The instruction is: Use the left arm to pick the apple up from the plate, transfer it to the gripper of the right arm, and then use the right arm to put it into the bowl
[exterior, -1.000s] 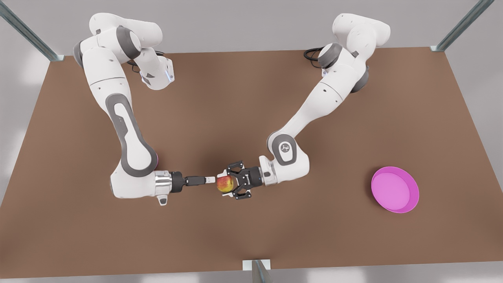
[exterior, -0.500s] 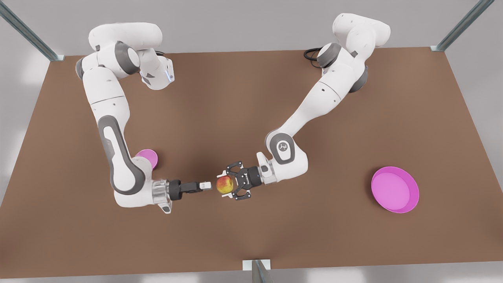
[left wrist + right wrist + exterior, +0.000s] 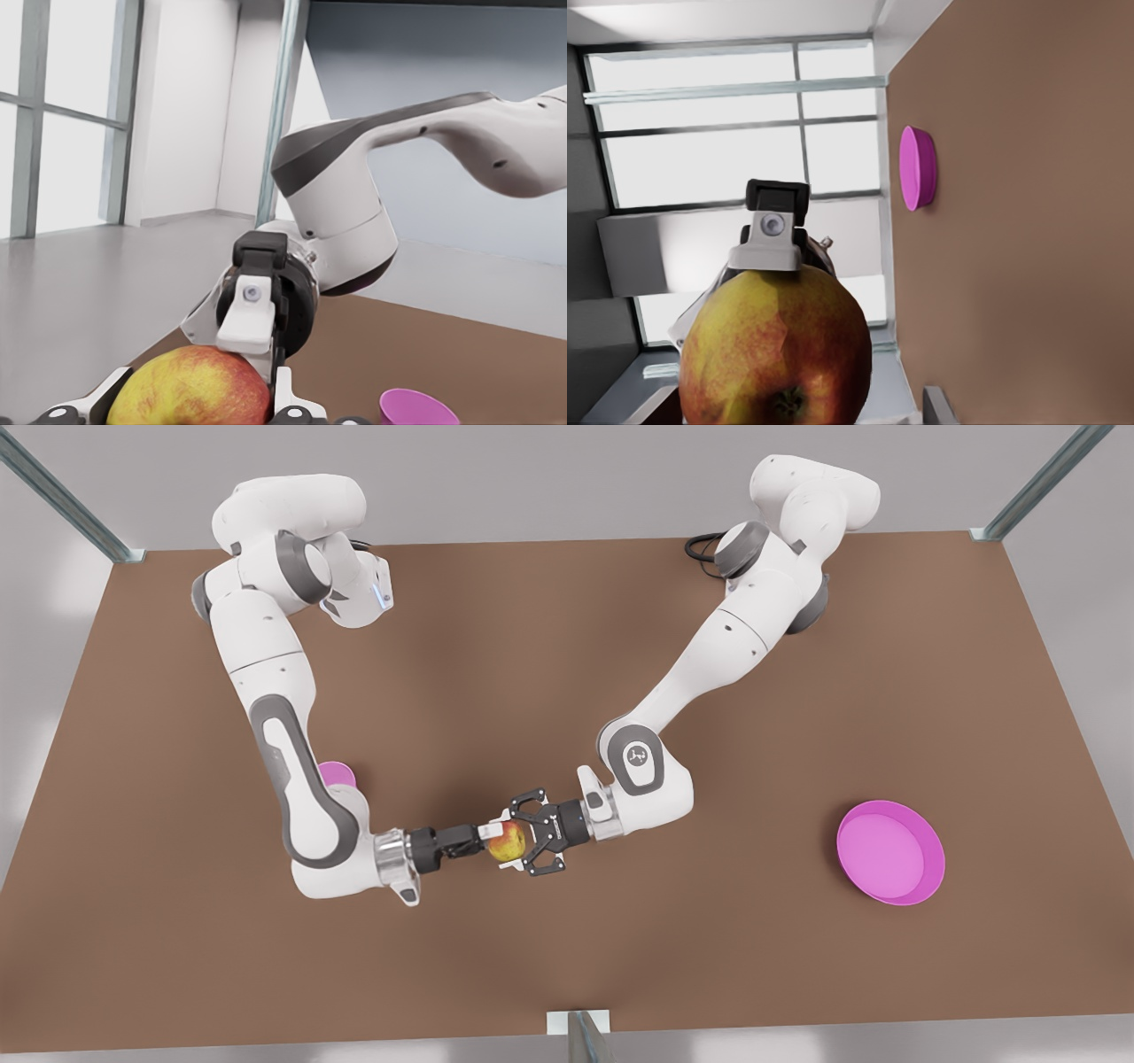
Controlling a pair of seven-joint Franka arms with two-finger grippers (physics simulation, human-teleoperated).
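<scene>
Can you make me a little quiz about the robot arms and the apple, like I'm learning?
1. True or false: the left gripper is shut on the apple.
2. Where is the right gripper? A at the apple, B far away from it, C pointing straight up.
3. Fill in: the bowl peeks out behind the ___ arm.
Key: 1 true; 2 A; 3 right arm.
</scene>
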